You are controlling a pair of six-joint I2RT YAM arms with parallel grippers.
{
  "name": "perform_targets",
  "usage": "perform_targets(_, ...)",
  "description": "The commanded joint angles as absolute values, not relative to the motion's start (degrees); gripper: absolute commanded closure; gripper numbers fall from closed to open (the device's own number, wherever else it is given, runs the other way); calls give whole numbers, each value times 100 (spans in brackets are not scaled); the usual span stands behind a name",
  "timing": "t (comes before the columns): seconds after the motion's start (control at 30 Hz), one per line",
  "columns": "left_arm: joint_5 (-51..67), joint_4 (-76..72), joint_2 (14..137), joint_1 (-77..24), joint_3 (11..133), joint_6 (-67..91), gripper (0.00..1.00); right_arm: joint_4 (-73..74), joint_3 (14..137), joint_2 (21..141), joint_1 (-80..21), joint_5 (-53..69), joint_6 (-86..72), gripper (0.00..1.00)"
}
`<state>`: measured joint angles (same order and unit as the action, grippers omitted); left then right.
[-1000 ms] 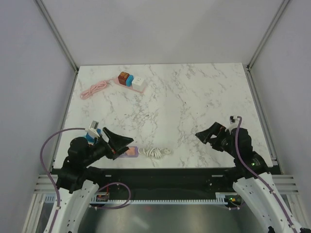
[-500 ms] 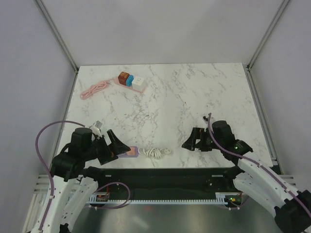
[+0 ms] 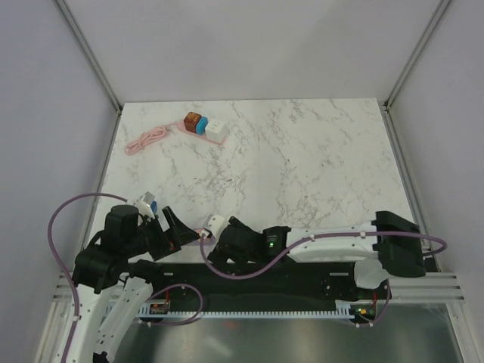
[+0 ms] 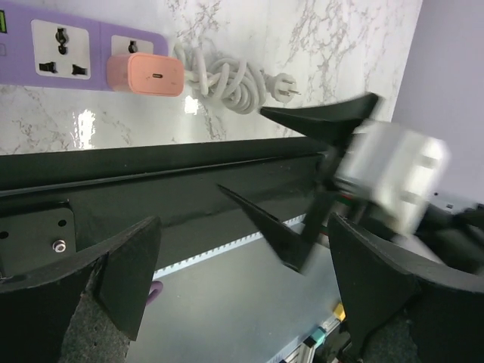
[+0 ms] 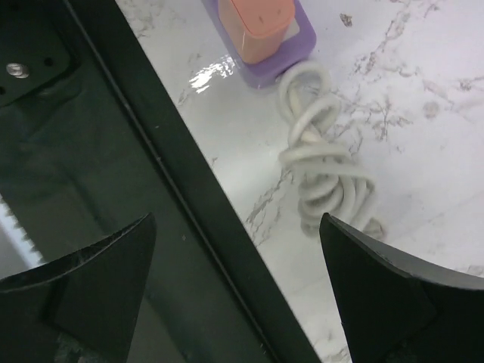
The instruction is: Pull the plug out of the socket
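2 socket strips [image 4: 45,57], 1 plug [image 4: 145,74], 2 cables [image 4: 223,78], 3 adapter cubes [image 3: 202,125]

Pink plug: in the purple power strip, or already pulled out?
In. Both wrist views show the pink plug seated flush on the purple power strip, white cable coiled beside it.

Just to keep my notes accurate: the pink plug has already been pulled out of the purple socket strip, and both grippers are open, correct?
Not quite: the pink plug is seated in the purple socket strip, not pulled out, as the left wrist view shows. The left gripper and right gripper are indeed open.
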<state>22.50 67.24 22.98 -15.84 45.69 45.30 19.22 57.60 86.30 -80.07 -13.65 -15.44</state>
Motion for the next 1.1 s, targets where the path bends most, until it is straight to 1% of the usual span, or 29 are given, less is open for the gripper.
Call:
perform_targets(0.0, 2145, 6873, 2145, -1564, 5027, 4386, 3, 2127, 6292, 9517, -8024, -2145, -625, 9)
perform_targets(0.1, 2127, 6952, 2022, -1564, 5264, 4333, 3, 2109, 6565, 9896, -8007, -2171, -388, 17)
perform_targets(0.3, 2249, 6742, 1741, -1564, 5335, 4342, 4, 2127, 6688, 10204, -7831, -2127, -185, 19)
perform_targets(0.33, 2311, 6524, 1705, -1564, 5274, 4359, 4, 2162, 6697, 10248, -7788, -2083, -167, 24)
perform_targets(0.4, 2548, 6294, 1696, -1564, 5081, 4447, 4, 2232, 6662, 10301, -7577, -1820, -193, 31)
perform_targets(0.57, 2934, 5985, 2056, -1564, 4966, 4737, 5, 2267, 6188, 10126, -7278, -1530, -422, 33)
perform_targets(0.6, 3014, 5994, 2118, -1564, 4983, 4781, 8, 2276, 6127, 10108, -7269, -1538, -431, 34)
perform_targets(0.67, 3173, 6064, 2206, -1582, 5071, 4729, 13, 2329, 6003, 10081, -7243, -1564, -553, 43)
perform_targets(0.7, 3034, 6265, 2267, -1678, 5141, 4676, 16, 2347, 5951, 10090, -7207, -1573, -597, 52)
perform_targets(0.73, 2580, 6458, 2320, -1792, 5272, 4693, 16, 2381, 5933, 10099, -7164, -1547, -650, 53)
perform_targets(0.77, 2427, 6704, 2346, -1906, 5291, 4711, 16, 2382, 5863, 10090, -7102, -1634, -720, 56)
perform_targets(0.8, 2208, 6776, 2329, -1907, 5230, 4746, 16, 2356, 5828, 10038, -7049, -1739, -773, 61)
perform_targets(0.83, 2136, 6829, 2207, -1907, 5142, 4798, 16, 2364, 5784, 9985, -7023, -1879, -904, 72)
perform_targets(0.9, 2031, 6733, 2049, -1907, 4688, 5062, 16, 2390, 5626, 9697, -6918, -1995, -1211, 82)
perform_targets(0.93, 2004, 6628, 1987, -1907, 4519, 5141, 16, 2391, 5538, 9564, -6900, -1978, -1535, 85)
perform_targets(1.0, 2135, 6365, 1934, -1907, 3939, 5369, 16, 2408, 5196, 9117, -6917, -1977, -1870, 88)
perform_targets(1.07, 2258, 5812, 1934, -1907, 3596, 5632, 16, 2382, 4688, 8747, -6943, -2030, -2415, 88)
